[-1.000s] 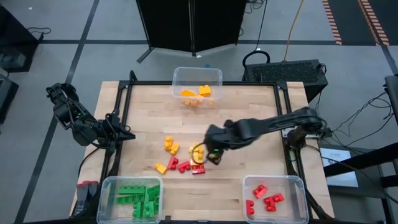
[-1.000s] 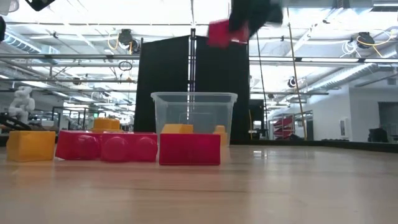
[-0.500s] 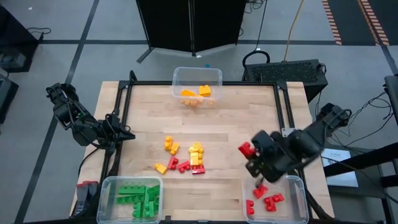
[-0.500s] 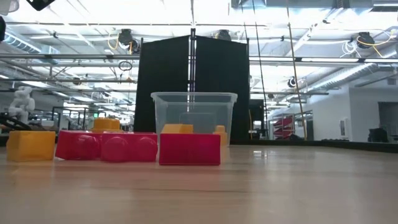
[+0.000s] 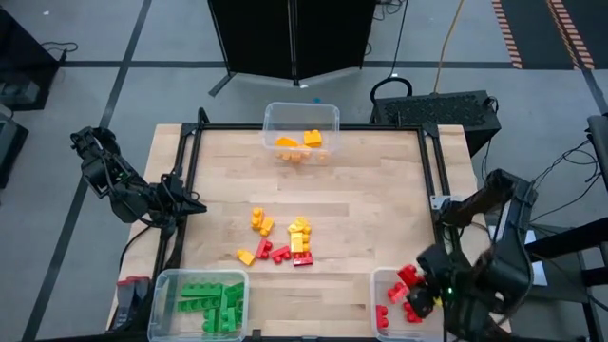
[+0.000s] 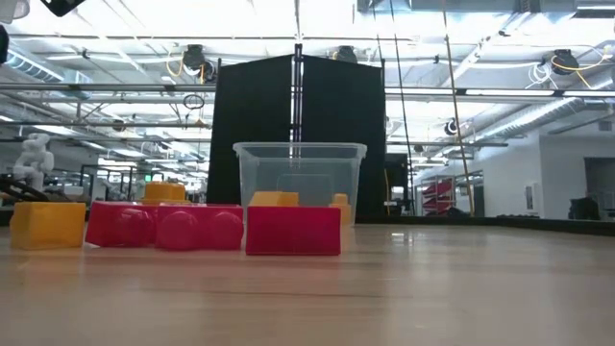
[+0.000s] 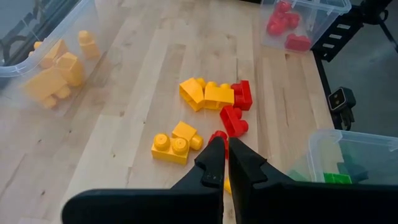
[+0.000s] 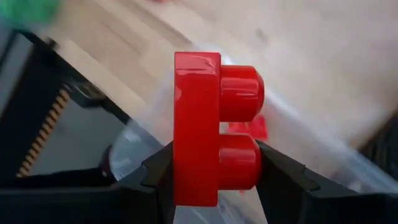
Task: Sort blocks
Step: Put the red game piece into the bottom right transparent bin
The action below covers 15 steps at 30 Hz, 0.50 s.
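Right end effector (image 8: 214, 177) is clamped on a shiny red block (image 8: 208, 134) with two round studs, above the red bin (image 5: 380, 285).

The right gripper (image 5: 418, 282), which a second ago was raised beside the loose pile of blocks (image 5: 277, 239) on the middle of the tabletop (image 5: 361, 180), has swung away from it and now hangs over the red-block bin (image 5: 380, 281) at the tabletop's near right corner. It has carried a red block (image 8: 211, 140) with it, clamped between its fingers (image 8: 158, 177), from beside the pile, across the bare wood, to above that bin's inner edge. In the low view the arm and its red load, seen high above the far bin (image 6: 299, 181) a second ago, have gone from sight.
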### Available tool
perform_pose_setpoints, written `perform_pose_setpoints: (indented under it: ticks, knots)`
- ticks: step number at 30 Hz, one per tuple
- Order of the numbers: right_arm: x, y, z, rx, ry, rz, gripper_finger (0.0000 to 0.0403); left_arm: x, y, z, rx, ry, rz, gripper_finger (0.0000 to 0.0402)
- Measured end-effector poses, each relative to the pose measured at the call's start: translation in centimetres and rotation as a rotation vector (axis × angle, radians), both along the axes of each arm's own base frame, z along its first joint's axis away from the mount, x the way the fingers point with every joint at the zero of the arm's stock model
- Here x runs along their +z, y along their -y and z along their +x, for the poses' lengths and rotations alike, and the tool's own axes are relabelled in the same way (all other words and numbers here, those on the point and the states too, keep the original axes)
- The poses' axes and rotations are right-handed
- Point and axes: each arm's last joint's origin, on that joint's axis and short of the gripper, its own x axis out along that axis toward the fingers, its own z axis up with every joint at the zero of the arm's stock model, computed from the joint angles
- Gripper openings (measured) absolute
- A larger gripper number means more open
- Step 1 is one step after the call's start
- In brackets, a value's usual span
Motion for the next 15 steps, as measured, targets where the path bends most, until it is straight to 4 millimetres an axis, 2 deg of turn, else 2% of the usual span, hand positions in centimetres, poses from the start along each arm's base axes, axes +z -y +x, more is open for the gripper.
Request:
perform_pose_setpoints:
  ticks: [6, 11, 15]
  knots:
    - [-2.4, -2.9, -0.5, -0.020, -0.102, -0.012, 0.0163, 0.0, 0.0, 0.0, 0.001, 0.000, 0.000, 0.0003]
    - [-3.8, -4.4, -0.1, -0.015, -0.119, -0.023, 0.0163, 0.0, 0.0, 0.0, 0.005, 0.001, -0.005, 0.0003]
    - [-5.4, -5.5, 0.3, 0.020, -0.199, -0.050, 0.0166, 0.0, 0.0, 0.0, 0.007, 0.002, -0.005, 0.0003]
